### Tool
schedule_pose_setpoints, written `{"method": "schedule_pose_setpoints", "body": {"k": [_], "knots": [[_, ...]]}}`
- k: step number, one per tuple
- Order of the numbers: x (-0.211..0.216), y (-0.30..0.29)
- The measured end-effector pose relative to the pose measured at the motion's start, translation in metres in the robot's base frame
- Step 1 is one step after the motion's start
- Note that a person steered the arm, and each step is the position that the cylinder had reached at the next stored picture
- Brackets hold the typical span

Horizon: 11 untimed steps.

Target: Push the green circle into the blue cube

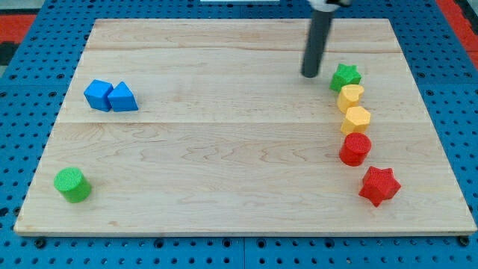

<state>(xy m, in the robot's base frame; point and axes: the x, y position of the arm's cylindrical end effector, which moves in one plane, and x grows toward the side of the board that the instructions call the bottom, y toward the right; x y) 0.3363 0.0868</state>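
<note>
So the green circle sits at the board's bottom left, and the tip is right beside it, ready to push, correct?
Not quite. The green circle is at the board's bottom left, but my tip is nowhere near it: the camera view shows it at the view's top right, just left of the green star.

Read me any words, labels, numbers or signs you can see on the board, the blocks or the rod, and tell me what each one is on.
None: no text shows anywhere.
The wooden board is bare grain.
The green circle, blue cube and the other blocks carry no markings.
My tip and its dark rod are plain.
</note>
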Motion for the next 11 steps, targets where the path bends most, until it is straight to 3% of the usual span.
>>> {"method": "schedule_pose_setpoints", "body": {"k": [1, 3, 4, 5, 6, 7, 8, 9, 11], "knots": [[0.051, -0.089], [0.263, -0.146], [0.280, -0.220], [0.234, -0.291], [0.232, -0.316], [0.251, -0.296], [0.252, -0.377], [0.246, -0.391], [0.156, -0.366]]}}
